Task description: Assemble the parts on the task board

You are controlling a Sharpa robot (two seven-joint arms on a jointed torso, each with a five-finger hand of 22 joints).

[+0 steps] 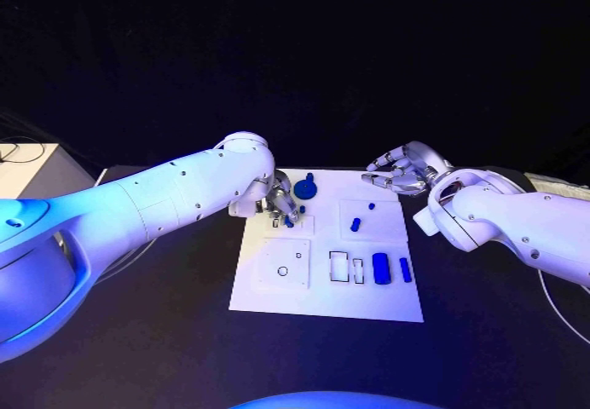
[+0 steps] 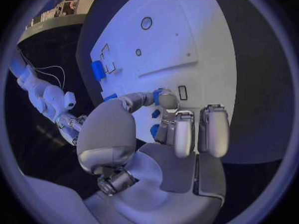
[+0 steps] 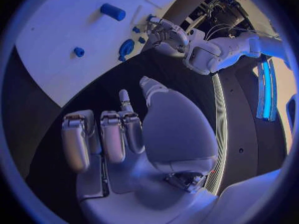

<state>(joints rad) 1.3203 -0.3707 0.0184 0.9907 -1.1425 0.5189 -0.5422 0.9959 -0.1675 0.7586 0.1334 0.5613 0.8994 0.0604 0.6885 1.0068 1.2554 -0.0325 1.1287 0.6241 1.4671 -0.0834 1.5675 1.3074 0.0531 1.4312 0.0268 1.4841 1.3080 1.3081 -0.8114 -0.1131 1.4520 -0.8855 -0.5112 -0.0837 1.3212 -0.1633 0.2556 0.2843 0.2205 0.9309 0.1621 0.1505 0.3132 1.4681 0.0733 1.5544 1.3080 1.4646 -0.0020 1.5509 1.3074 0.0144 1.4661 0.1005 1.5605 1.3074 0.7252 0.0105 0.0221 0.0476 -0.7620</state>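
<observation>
The task board [image 1: 330, 281] lies flat in the middle of the black table [image 1: 147, 341], with both hands at its far end.

The left hand [image 1: 278, 203] is low over the board's far left corner. In the left wrist view its fingers [image 2: 184, 133] curl down towards the plate, and the thumb and one finger meet around a small blue part [image 2: 157, 93]; it looks pinched between them, though the contact point is partly hidden by the fingertips. Two more small blue pieces [image 2: 154, 130] lie on the board just beside the curled fingers.

The right hand [image 1: 400, 173] hovers past the board's far right corner, off the plate and well apart from any part. From its own wrist its fingers [image 3: 113, 138] stand side by side, slightly bent, apart from the thumb, with nothing between them.

On the board, a round blue disc-like part [image 1: 305, 188] sits at the far edge, just beside the left hand. A short blue peg [image 1: 355, 225] stands on the raised square plate at the far right. At the near right, a thick blue cylinder [image 1: 380, 267] lies flat with a thinner blue bar [image 1: 405, 269] beside it. Next to the cylinder are two rectangular slots [image 1: 338, 266], outlined in black, with no blue piece in them. The near left square plate carries a small round hole [image 1: 283, 271], also unfilled.
</observation>
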